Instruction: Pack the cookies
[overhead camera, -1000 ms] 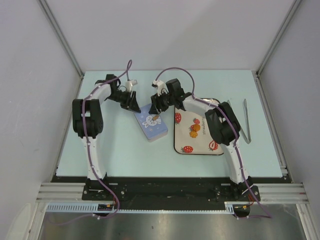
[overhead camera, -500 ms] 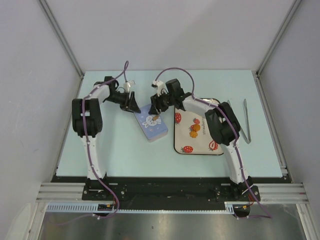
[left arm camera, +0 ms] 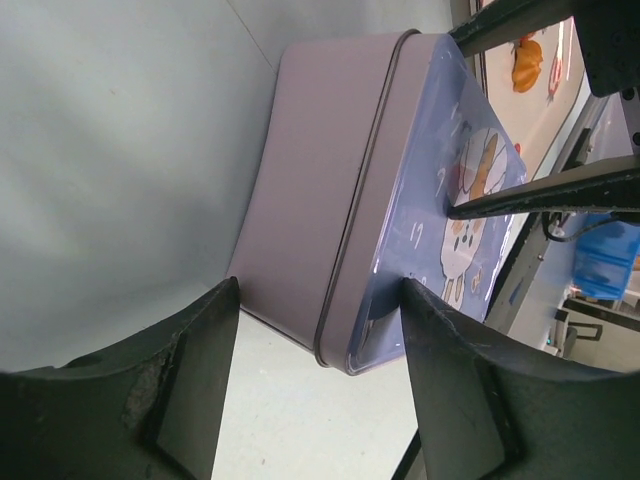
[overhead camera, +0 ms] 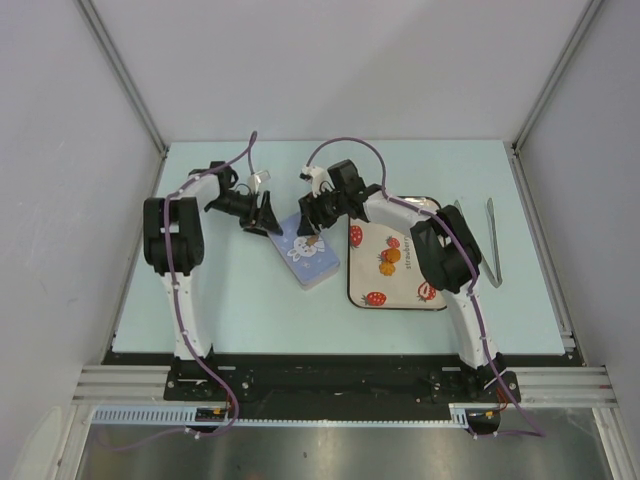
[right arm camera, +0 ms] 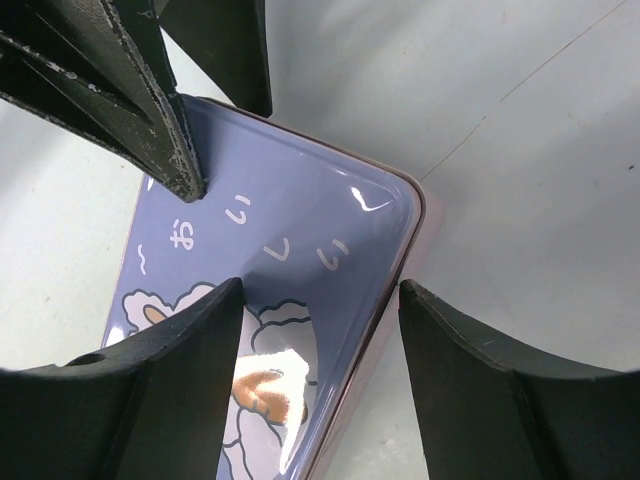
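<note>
Two orange cookies (overhead camera: pixel 389 258) lie on the strawberry tray (overhead camera: pixel 398 298); one shows in the left wrist view (left arm camera: pixel 527 62). The black and green cookies are not visible. A closed blue tin with a bunny lid (overhead camera: pixel 312 252) lies left of the tray. My left gripper (overhead camera: pixel 268 214) is open at the tin's far left corner (left arm camera: pixel 330 200), which sits between its jaws (left arm camera: pixel 320 290). My right gripper (overhead camera: pixel 308 216) is open over the tin's far end, its jaws (right arm camera: pixel 320 290) astride the lid's edge (right arm camera: pixel 300 230). The left fingers (right arm camera: pixel 150 100) show there too.
Metal tweezers (overhead camera: pixel 492 240) lie right of the tray. The two grippers are close together over the tin's far end. Grey walls enclose the light green table (overhead camera: pixel 220 300) on three sides.
My left gripper has moved slightly nearer, up to the tin's corner. The tin has shifted slightly right and nearer. The right gripper has barely moved.
</note>
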### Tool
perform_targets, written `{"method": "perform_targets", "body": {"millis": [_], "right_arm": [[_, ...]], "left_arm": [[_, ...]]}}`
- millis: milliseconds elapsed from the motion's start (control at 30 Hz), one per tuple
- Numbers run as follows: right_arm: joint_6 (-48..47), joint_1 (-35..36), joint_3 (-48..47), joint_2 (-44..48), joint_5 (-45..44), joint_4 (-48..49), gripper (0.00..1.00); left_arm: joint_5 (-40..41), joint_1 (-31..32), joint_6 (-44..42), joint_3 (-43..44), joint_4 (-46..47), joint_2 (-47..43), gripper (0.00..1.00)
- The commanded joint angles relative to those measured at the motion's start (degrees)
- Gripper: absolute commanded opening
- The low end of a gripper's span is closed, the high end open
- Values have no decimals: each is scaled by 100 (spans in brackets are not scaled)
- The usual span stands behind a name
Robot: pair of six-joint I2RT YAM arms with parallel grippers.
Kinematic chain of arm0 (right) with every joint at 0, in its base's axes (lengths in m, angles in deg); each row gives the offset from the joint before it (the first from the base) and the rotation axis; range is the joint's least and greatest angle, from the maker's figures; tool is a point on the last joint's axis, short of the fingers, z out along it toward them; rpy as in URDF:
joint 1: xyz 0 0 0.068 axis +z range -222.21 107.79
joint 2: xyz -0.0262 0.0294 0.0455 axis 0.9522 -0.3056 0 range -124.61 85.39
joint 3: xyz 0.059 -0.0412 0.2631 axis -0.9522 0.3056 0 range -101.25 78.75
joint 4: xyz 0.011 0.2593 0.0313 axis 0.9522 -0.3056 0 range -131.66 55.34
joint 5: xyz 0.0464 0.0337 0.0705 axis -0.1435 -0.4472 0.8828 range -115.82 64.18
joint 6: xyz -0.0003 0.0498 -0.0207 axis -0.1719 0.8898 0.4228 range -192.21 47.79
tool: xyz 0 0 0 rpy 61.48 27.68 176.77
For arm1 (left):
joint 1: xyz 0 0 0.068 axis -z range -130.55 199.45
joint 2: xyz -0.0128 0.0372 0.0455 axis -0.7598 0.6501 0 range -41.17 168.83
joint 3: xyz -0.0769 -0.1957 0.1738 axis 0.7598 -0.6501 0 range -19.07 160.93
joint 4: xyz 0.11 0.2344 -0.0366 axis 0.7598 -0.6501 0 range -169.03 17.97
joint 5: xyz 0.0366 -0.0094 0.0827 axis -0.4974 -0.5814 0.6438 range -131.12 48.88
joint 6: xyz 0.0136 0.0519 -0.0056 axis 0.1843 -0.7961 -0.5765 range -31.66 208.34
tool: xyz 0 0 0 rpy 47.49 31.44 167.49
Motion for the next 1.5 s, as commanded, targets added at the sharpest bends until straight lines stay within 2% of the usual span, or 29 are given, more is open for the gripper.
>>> {"method": "perform_targets", "body": {"millis": [0,300,333,500,633,700,1067,1200,1467], "right_arm": [[-422,79,131,-239,-685,-1025,66],[-475,79,113,-178,-764,-1130,66],[-492,79,113,-169,-764,-1148,66],[-519,53,122,-107,-790,-1183,66],[-519,44,122,-28,-764,-1200,66],[-527,26,122,24,-720,-1218,66],[-659,17,306,490,-702,-1455,66],[-712,-9,456,570,-641,-1508,66],[-896,-9,606,798,-448,-1719,66]], "left_arm": [[802,98,-193,-628,-282,32,63],[573,19,-44,-1183,-221,-12,46],[564,19,-17,-1218,-203,-30,41],[503,1,-17,-1359,-141,-117,35],[397,1,-79,-1429,-97,-389,53],[336,1,-88,-1403,-132,-478,56],[353,-34,27,-1165,-142,-996,65],[458,-306,193,-1402,148,-1653,68],[564,-324,606,-2342,675,-2797,74]]}}
